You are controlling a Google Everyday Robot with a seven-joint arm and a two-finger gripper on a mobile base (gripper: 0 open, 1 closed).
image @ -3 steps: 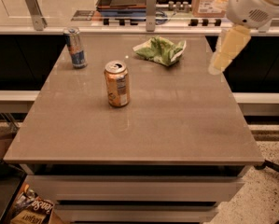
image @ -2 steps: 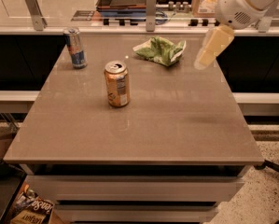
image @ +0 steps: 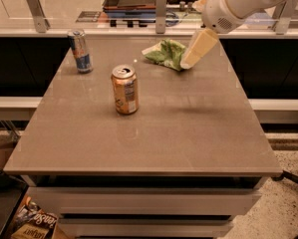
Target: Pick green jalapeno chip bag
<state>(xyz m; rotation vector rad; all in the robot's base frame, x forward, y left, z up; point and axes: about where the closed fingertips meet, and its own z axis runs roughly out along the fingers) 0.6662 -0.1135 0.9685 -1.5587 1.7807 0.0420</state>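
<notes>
Cream-coloured, the gripper [image: 188,62] slants down from the far right, its tip at the right end of the bag [image: 163,53]; whether it is wide or narrow I cannot tell. Green and crumpled, the bag lies flat near the far edge of the worktop [image: 188,133], right of middle, long axis roughly along that edge, whitish corner pointing left. An orange can [image: 124,89] stands near the centre, a blue can [image: 80,51] by the far-left corner.

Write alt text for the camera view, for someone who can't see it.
The robot's cream claw hangs at the right edge of a crumpled light-green foil chip bag near the far side of a grey-brown tabletop. An orange drink can stands left of centre, and a slim blue-silver can stands near the far-left corner.
</notes>
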